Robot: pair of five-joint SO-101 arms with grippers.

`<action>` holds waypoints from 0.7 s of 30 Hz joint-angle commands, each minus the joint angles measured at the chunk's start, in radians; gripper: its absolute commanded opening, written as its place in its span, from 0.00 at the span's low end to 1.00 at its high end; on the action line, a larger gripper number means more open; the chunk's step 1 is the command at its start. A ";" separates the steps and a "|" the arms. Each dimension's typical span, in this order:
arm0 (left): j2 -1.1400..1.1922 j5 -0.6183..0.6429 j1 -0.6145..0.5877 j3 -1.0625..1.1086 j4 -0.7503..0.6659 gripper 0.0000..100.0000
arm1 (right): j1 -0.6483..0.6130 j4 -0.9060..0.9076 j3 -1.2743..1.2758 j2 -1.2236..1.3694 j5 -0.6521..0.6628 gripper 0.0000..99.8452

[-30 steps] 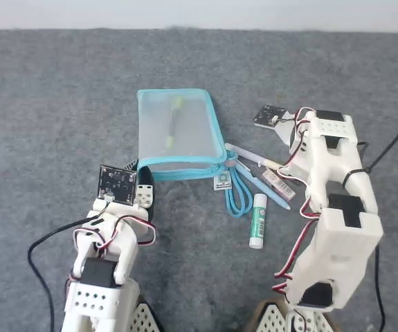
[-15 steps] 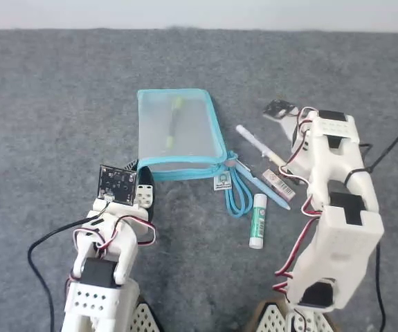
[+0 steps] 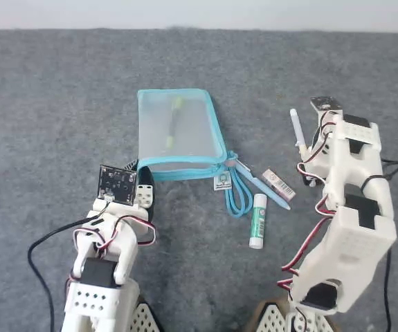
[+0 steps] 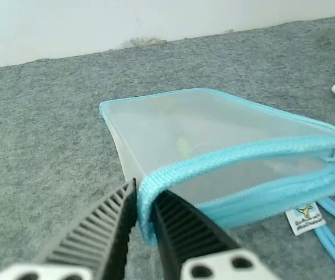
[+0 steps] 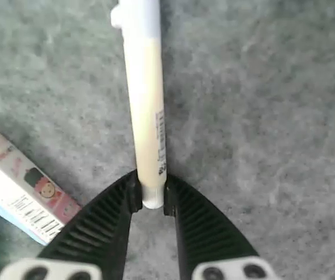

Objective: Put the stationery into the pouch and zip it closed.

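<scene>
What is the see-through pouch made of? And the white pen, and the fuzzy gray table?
The pouch looks like frosted soft plastic, since you can see inside it; its blue edge looks like woven cloth. The white pen seems to be smooth, slightly shiny hard plastic. The table cover looks like felt or carpet, fuzzy and matte.

The translucent, teal-edged pouch lies flat, its rim pinched in my left pincer. My right pincer grips a white pen

Grey felt-like tabletop — pale wall behind it
</scene>
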 commanded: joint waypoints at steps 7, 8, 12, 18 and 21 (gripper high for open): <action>-0.015 0.002 0.000 -0.030 -0.034 0.01 | 0.019 -0.033 0.031 -0.001 -0.017 0.01; -0.015 0.002 0.000 -0.030 -0.034 0.01 | 0.021 -0.041 0.041 -0.004 -0.017 0.01; -0.015 0.002 -0.008 -0.045 -0.025 0.01 | 0.025 -0.041 0.044 -0.004 -0.017 0.01; -0.015 0.002 -0.009 -0.047 -0.008 0.01 | 0.024 -0.044 0.048 -0.004 -0.017 0.01; -0.015 0.002 -0.009 -0.045 -0.008 0.01 | 0.027 -0.045 0.048 -0.004 -0.017 0.01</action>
